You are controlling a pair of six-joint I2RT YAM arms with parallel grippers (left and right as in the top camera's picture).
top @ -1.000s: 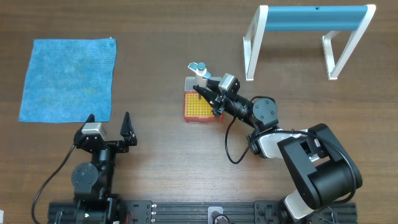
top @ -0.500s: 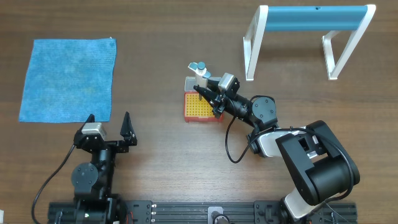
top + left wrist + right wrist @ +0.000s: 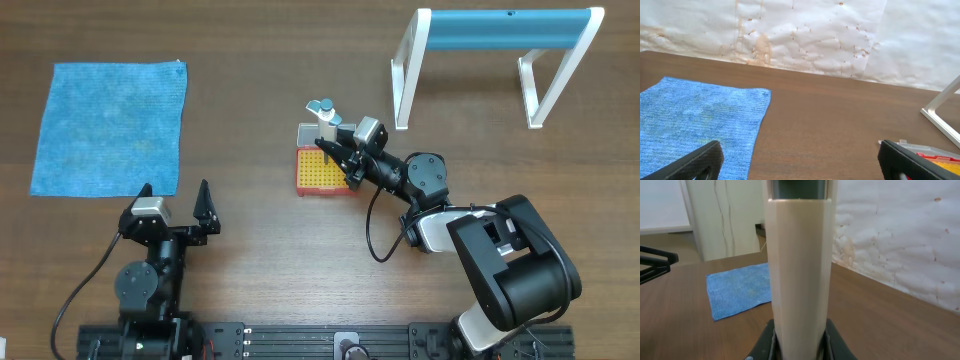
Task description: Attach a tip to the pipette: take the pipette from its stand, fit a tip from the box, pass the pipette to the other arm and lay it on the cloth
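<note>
Pipette clamped between fingers of right gripper, held over tip box; contact with tips hard to judge, possibly touching. Left gripper placed just beside cloth corner, fingers spread wide, nothing gripped. Stand located at far right.

Both arms are black with rounded joint housings. The right arm has a white segment near its elbow and a looping black cable. The left arm bears a silver wrist block and slim, pointed black jaws.
</note>
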